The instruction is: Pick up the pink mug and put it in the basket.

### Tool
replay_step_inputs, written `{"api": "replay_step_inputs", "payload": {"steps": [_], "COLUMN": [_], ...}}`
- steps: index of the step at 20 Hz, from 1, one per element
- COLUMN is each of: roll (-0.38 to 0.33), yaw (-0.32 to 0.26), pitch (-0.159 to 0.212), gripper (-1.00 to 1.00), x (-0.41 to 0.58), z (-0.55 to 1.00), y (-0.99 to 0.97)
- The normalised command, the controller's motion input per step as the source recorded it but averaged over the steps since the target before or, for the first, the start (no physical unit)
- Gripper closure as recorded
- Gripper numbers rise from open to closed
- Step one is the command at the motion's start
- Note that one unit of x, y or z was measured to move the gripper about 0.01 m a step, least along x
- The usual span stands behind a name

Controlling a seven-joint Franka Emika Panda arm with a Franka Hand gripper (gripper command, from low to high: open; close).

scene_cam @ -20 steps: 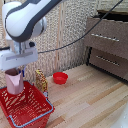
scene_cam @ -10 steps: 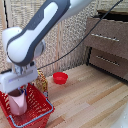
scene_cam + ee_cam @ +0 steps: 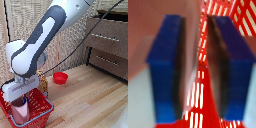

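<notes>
In the exterior view the pink mug (image 3: 20, 112) stands upright, low inside the red basket (image 3: 42, 111) at the exterior view's lower left. My gripper (image 3: 19, 101) hangs straight above it on the big white arm, its fingers reaching down to the mug's rim. In the wrist view the two blue fingers (image 3: 165, 65) stand close together with a pinkish strip of the mug (image 3: 191, 60) between them. More blurred pink mug lies beside one finger. The basket's red lattice (image 3: 203, 95) shows beneath. The gripper (image 3: 197, 65) looks shut on the mug's wall.
A small red bowl (image 3: 60, 77) sits on the wooden table behind the basket. A yellowish-brown object (image 3: 43, 83) stands by the basket's far side. A dark wooden dresser (image 3: 108, 47) is at the exterior view's right. A light panel wall runs behind.
The arm has lowered the pink mug from above the basket down into it. The gripper has come down with it.
</notes>
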Motion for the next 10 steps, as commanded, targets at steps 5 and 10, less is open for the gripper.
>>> {"api": "replay_step_inputs", "payload": {"steps": [5,10], "roll": [0.0,0.002], "yaw": [0.002,-0.023], "pitch": [-0.056,0.028], "gripper": [-1.0,-1.0], "x": [0.0,0.091], "z": [0.48,0.79], "y": [-0.04,-0.09]}}
